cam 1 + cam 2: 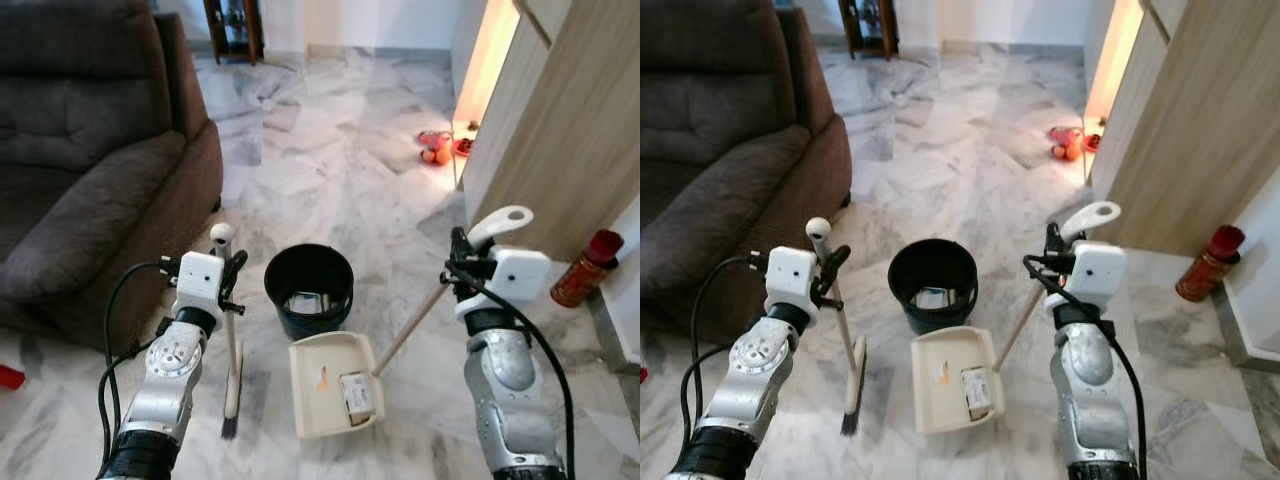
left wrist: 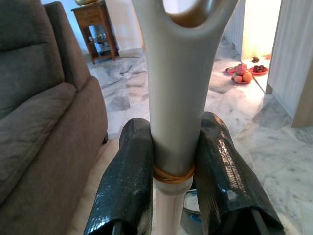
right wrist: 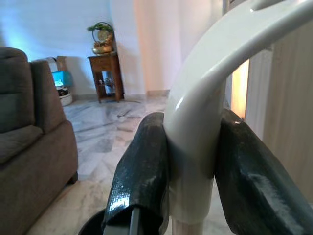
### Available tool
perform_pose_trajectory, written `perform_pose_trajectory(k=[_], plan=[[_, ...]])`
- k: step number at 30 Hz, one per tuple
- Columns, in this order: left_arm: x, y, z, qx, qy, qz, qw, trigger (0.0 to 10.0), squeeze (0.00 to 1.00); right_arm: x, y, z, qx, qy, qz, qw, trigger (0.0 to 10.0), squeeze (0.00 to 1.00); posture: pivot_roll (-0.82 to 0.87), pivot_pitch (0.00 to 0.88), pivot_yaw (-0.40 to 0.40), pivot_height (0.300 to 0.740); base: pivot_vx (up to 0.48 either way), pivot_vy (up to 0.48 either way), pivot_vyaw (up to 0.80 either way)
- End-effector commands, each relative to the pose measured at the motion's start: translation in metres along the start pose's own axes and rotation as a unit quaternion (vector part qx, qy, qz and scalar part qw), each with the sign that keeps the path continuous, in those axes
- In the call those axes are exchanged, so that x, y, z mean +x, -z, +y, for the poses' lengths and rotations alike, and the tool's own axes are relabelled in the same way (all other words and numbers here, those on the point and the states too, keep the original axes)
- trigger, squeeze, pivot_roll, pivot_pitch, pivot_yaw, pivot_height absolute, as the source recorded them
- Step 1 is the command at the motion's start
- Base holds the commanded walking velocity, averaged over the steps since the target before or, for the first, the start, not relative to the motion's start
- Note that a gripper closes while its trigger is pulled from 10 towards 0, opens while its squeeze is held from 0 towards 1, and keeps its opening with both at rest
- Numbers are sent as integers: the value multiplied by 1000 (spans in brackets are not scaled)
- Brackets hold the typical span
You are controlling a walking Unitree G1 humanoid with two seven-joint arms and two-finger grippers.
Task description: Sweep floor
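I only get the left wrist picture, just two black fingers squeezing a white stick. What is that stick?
Observer: It is the broom handle. The left gripper holds it upright, bristles down on the marble floor.
Operator: What is the other arm doing?
Observer: The right gripper is shut on the dustpan handle, and the cream dustpan sits on the floor between the arms.
Operator: Is there anything in the dustpan?
Observer: Yes, a small boxy piece of trash lies in it.
Operator: Where would it go?
Observer: Probably the black bucket right behind the dustpan.
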State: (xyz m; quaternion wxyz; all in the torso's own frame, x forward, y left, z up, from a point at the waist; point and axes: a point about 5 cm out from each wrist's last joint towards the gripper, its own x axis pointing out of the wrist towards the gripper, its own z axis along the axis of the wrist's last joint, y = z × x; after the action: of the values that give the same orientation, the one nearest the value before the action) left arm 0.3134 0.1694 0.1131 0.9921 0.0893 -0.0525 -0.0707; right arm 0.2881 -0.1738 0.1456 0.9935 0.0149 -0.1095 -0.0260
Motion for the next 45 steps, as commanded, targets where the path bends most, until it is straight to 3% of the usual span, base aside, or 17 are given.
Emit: perform_pose_trajectory(k=[1, 18, 28, 32, 38, 45], plan=[[1, -5, 4, 3, -5, -16, 1000, 10000, 0, 1, -26, 1, 10, -12, -43, 999, 10000, 0, -24, 105, 24, 740, 0, 0, 0], [3, -4, 2, 2, 1, -12, 1000, 10000, 0, -11, -78, 10, -23, -114, -45, 992, 10000, 0, -31, 88, 28, 740, 0, 0, 0], [3, -5, 1, -1, 2, -18, 1000, 10000, 0, 0, -109, 16, 22, -91, -94, 991, 10000, 0, -34, 87, 28, 740, 0, 0, 0], [2, -7, 2, -2, -3, -27, 1000, 10000, 0, 3, -118, 15, 52, -55, -119, 990, 10000, 0, -27, 91, 27, 740, 0, 0, 0], [2, -8, 3, -5, -3, -31, 1000, 10000, 0, 6, -123, 10, 71, -5, -139, 988, 10000, 0, -22, 96, 29, 740, 0, 0, 0], [1, -11, 4, -9, -6, -40, 999, 10000, 0, 7, -123, 16, 89, 2, -152, 984, 10000, 0, -15, 96, 31, 740, 0, 0, 0]])
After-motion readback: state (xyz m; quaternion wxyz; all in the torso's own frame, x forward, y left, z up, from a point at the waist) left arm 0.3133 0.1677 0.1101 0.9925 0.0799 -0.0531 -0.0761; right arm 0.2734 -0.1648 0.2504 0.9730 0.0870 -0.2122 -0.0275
